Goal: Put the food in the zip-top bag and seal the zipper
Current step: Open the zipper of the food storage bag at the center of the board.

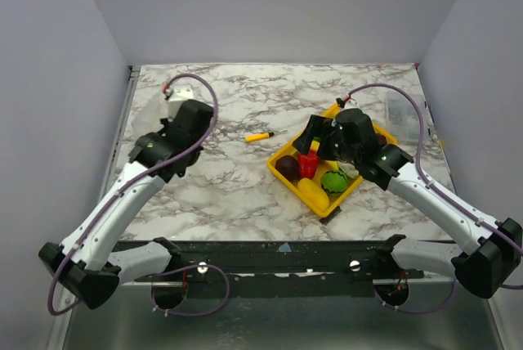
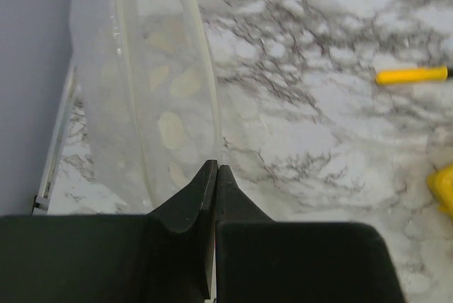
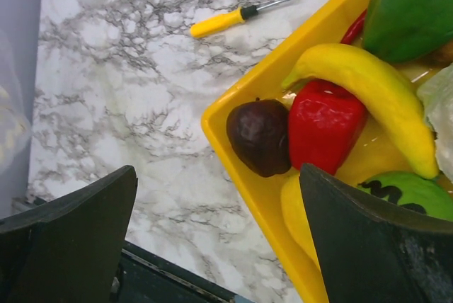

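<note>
The zip-top bag (image 1: 149, 118) is clear with pale dots and is held up over the left of the table. My left gripper (image 1: 169, 118) is shut on its mouth edge; in the left wrist view the bag (image 2: 152, 83) hangs up from the closed tips (image 2: 216, 168). The food lies in a yellow tray (image 1: 353, 189): a dark purple piece (image 3: 260, 136), red pepper (image 3: 325, 129), banana (image 3: 375, 94), green pepper (image 3: 414, 9) and a green fruit (image 3: 410, 193). My right gripper (image 1: 315, 147) is open and empty above the tray's left side (image 3: 218, 172).
A small yellow stick with a dark tip (image 1: 260, 136) lies between the bag and the tray; it also shows in the right wrist view (image 3: 233, 20). A small clear box (image 1: 398, 107) stands at the back right. The table's front edge is just below the tray.
</note>
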Available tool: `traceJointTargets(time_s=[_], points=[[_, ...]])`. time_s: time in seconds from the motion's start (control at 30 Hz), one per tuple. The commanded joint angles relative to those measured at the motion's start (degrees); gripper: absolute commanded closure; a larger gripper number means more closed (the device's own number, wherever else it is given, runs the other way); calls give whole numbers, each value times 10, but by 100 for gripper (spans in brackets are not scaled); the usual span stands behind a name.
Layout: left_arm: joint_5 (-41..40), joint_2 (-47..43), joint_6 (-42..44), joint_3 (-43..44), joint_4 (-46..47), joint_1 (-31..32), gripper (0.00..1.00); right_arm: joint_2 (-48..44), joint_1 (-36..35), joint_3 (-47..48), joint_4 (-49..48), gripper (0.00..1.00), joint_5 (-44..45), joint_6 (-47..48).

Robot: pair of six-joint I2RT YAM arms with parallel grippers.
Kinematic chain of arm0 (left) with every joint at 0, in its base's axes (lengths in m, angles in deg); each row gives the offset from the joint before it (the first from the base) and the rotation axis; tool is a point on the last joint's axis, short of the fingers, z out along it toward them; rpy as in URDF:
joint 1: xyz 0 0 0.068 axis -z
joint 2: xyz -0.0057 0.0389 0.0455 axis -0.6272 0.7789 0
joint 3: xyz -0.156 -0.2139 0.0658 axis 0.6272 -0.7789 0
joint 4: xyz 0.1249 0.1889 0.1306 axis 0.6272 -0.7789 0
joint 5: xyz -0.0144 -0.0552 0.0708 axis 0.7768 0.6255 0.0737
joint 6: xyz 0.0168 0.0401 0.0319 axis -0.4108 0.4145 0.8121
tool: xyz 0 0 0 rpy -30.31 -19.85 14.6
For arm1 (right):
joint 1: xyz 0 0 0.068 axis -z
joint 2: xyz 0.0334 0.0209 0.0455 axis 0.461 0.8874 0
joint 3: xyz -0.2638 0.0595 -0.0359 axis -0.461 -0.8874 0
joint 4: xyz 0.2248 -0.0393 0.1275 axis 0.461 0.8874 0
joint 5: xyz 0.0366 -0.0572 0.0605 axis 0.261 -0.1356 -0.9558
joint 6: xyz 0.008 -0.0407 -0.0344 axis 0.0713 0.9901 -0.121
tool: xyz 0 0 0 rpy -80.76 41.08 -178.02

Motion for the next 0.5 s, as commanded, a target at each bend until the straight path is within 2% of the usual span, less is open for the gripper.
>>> traceJointTargets(time_s=[0.0,0.13,0.2,0.3,0.37,0.47], points=[[74,77,-34,-61,-1,105,100,-14,-3,-38,-79,0,-19,-80],[163,119,-26,-74,68,153,100,-31,-6,-83,-137,0,-28,-126],[178,119,-24,-88,99,165,100,-32,-9,-105,-164,3,-28,-140],[213,92,-24,-134,166,170,100,-24,-17,-137,-218,7,-37,-175],[235,70,-23,-169,203,170,100,-9,-25,-147,-268,14,-47,-188],[260,36,-11,-209,246,170,100,35,-53,-116,-267,16,-14,-189]])
